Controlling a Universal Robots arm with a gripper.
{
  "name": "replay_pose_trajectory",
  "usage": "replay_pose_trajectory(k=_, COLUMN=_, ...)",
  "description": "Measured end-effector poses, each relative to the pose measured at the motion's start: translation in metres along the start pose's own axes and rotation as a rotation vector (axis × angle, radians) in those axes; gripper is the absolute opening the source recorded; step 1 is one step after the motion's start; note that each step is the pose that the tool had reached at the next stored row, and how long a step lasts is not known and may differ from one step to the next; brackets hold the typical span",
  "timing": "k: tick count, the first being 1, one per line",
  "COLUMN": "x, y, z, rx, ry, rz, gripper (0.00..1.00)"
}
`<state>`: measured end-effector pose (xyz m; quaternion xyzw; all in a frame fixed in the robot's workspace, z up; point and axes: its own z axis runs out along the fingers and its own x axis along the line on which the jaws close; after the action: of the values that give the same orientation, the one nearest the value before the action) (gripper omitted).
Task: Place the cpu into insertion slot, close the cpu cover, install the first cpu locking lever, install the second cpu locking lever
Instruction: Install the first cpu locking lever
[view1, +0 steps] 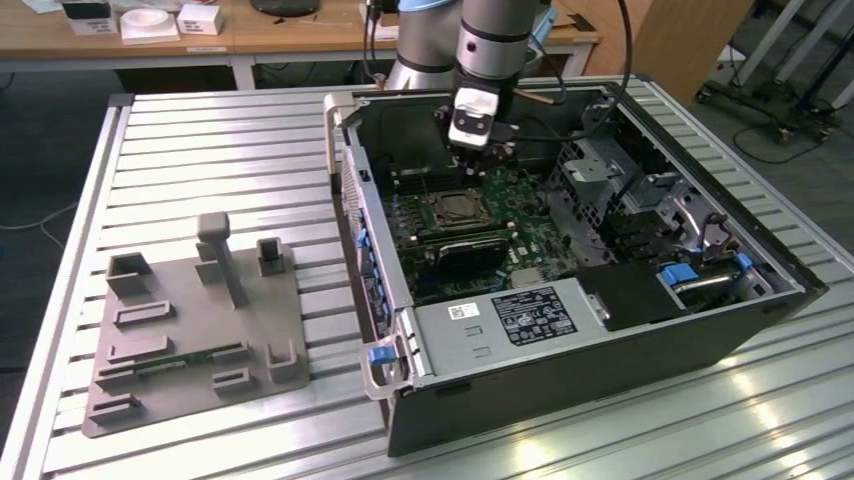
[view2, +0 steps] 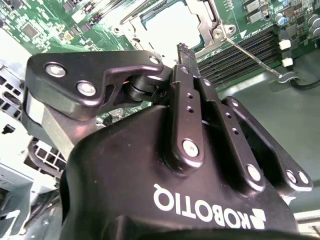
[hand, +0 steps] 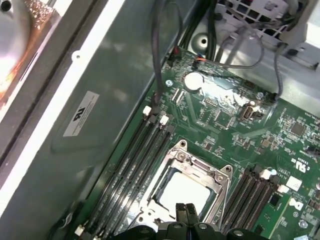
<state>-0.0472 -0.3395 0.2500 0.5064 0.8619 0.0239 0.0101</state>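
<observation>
Your gripper (hand: 185, 213) hangs just above the near edge of the slot (hand: 159, 186). Its fingers are pressed together with nothing between them, as far as both wrist views let you see. The cpu (hand: 182, 189) lies flat in the slot, and the cover (hand: 220, 178) is down around it. In the second wrist view a lever (view2: 250, 57) slants across the memory slots (view2: 260, 42), seemingly unlatched. In the exterior view your arm reaches into the open case (view1: 534, 405) on the slatted table (view1: 200, 150).
</observation>
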Motion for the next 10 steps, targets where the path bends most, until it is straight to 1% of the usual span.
replay_pose_trajectory(k=6, x=0.0, y=0.0, z=0.0, rx=0.0004, ry=0.003, rz=-0.058, gripper=0.1)
replay_pose_trajectory(k=10, x=0.0, y=-0.0001, z=0.0, rx=0.0009, ry=0.0065, rz=-0.125, gripper=0.1)
